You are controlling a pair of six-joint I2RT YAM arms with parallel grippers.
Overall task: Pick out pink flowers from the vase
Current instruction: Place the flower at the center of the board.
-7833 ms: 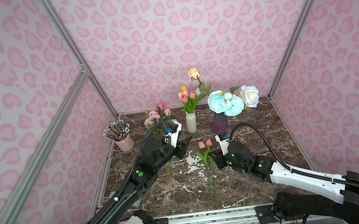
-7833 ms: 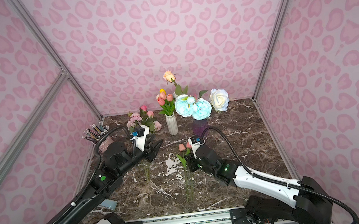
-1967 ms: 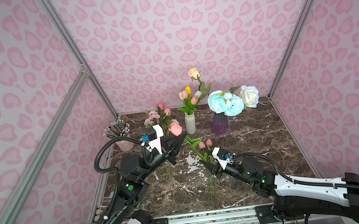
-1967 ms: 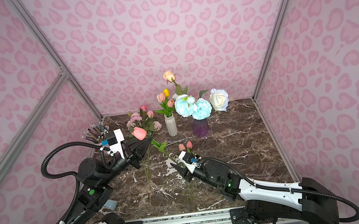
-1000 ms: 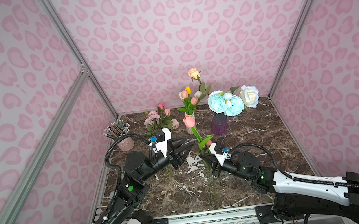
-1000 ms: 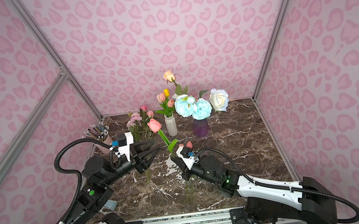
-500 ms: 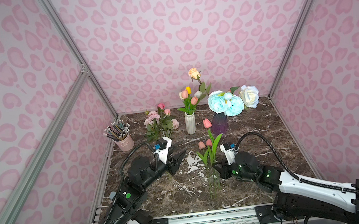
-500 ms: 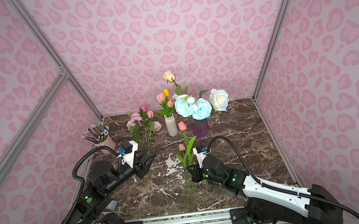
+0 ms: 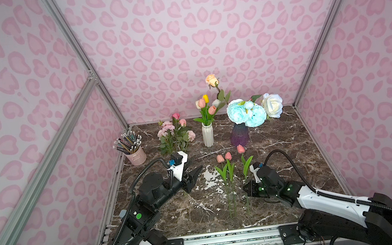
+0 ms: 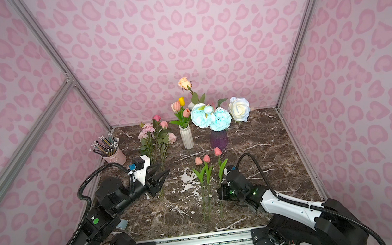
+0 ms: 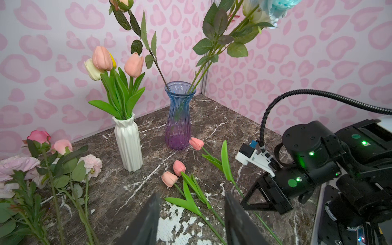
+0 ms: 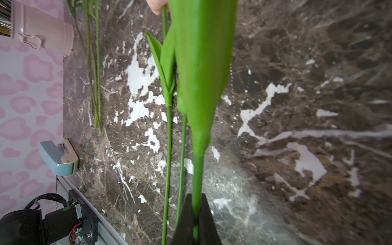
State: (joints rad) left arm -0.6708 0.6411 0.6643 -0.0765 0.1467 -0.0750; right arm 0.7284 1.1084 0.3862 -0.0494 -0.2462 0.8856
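My right gripper (image 12: 196,198) is shut on the green stem (image 12: 198,169) of a salmon-pink tulip (image 9: 240,149), held low over the marble just right of two pink tulips (image 9: 224,157) lying flat; I cannot tell if its bloom touches the table. My left gripper (image 11: 192,203) stands open and empty to their left, fingers (image 11: 152,212) above their leaves. The white vase (image 9: 208,134) holds two pink tulips (image 11: 101,58) with a yellow and a white one. Pink roses and peonies (image 9: 173,133) lie in a heap at the back left.
A purple glass vase (image 9: 239,134) with blue peonies, a white rose and a peach rose stands right of the white vase. A pink pencil cup (image 9: 135,156) sits at the left wall. A small light blue object (image 12: 58,158) lies at the table's front left edge.
My right gripper has swung the tulip down from upright to nearly flat beside the two lying tulips. My left gripper, open throughout, has drawn back and down to the left.
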